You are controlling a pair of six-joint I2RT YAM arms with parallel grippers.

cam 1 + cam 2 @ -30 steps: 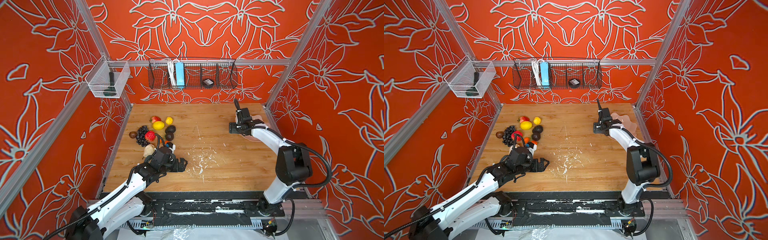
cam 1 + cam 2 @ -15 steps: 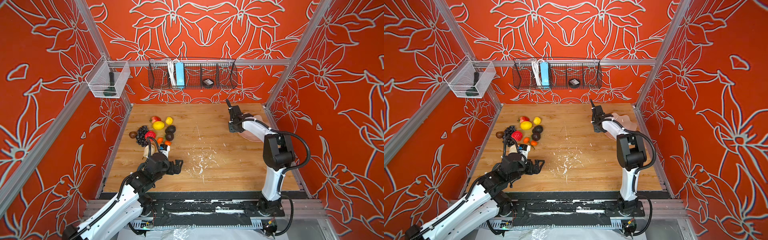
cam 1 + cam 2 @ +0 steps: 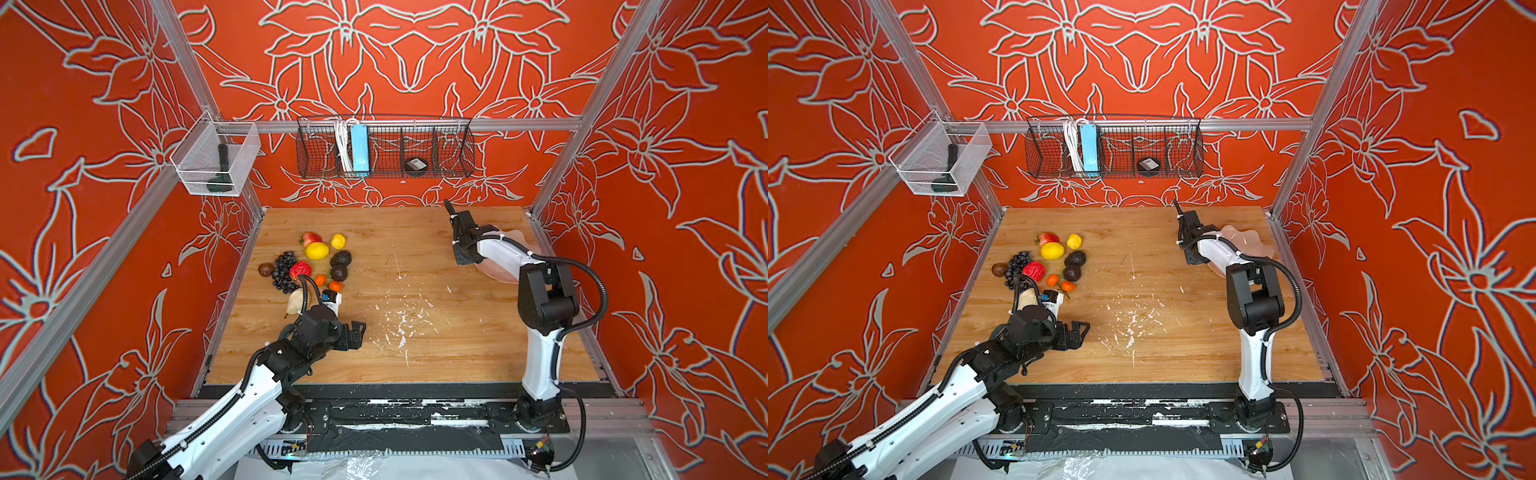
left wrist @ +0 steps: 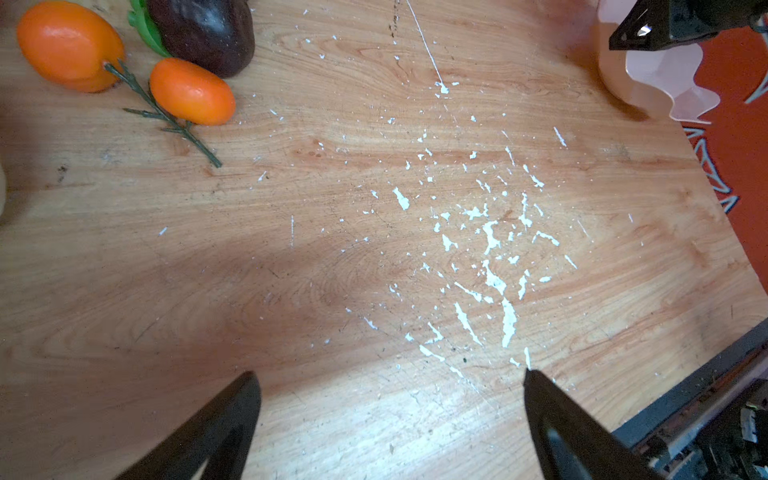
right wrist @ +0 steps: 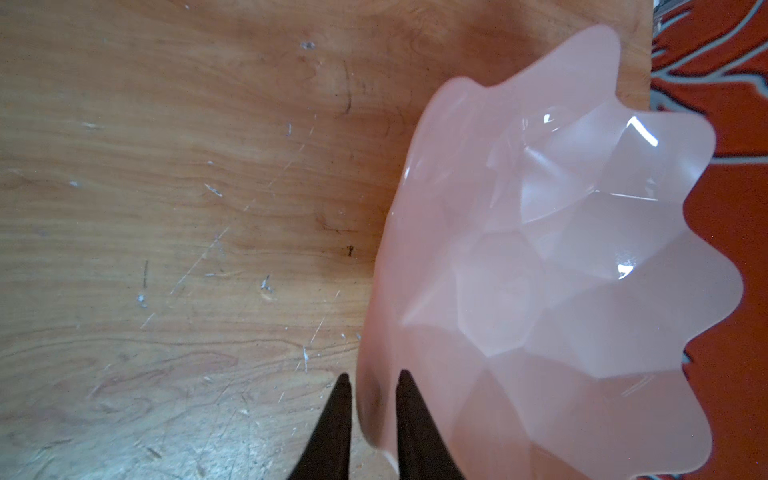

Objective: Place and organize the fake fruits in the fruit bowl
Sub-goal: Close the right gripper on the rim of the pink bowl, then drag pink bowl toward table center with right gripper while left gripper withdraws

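The right tool (image 5: 374,380) pinches the pale pink fruit bowl (image 5: 582,270) by its rim; the left tool (image 4: 388,374) hangs spread wide over the table (image 4: 208,270), near the fake fruits (image 3: 318,251).

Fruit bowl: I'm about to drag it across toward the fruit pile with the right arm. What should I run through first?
1. Right gripper straddles the fruit bowl at its rim: ok.
2. Firm clamp on the rim: cannot tell; the jaws stand narrow, but contact is unclear.
3. Bowl sits flat: cannot tell; the right arm hides much of it in both top views.
4. Left gripper open, empty, apart from the bowl: ok.
5. Table between bowl and fake fruits free of objects: ok; only white flecks lie there.
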